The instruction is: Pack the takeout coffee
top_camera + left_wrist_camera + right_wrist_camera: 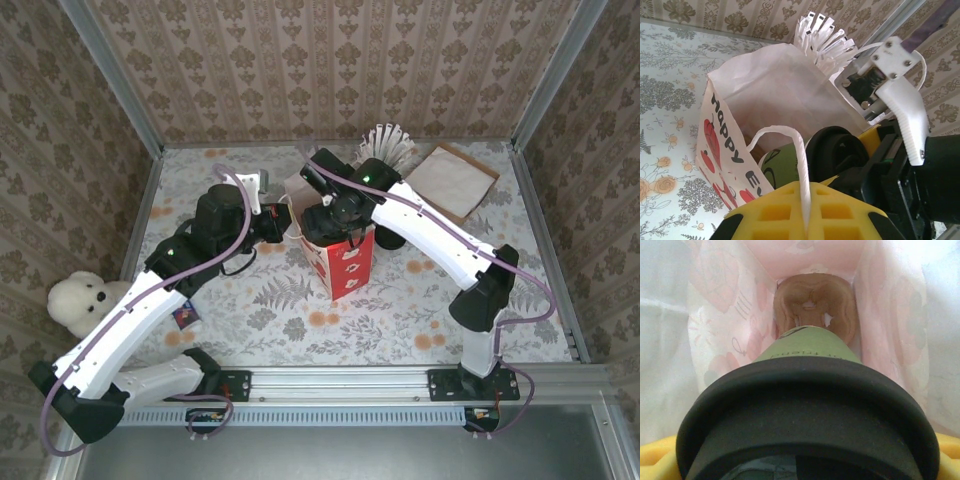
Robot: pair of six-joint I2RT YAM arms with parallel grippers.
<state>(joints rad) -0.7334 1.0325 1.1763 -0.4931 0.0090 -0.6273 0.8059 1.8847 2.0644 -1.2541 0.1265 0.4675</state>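
Starting at the left, a white plush bear (80, 300) lies at the edge of the floral-patterned worktop (290, 320), well apart from the work. The left gripper (805, 207) is clenched on the white twisted-paper handle (800, 150) of the red-and-white paper bag (760, 85). It seems to draw that side outward so the mouth gapes and the bag stands firm. Over the mouth hangs the right gripper (338, 218), grasping the takeout coffee (807, 345), a small green paper cup with a round black plastic lid (805, 405). The cup is partly inside the bag, base toward the floor, lid uppermost, likely so nothing spills. Below it sits a brown moulded shape (812, 302), a seat for the cup by my guess. Farther right, behind the bag, a fan of white-wrapped sticks (388, 143) and a shallow brown tray with white paper in it lie idle.
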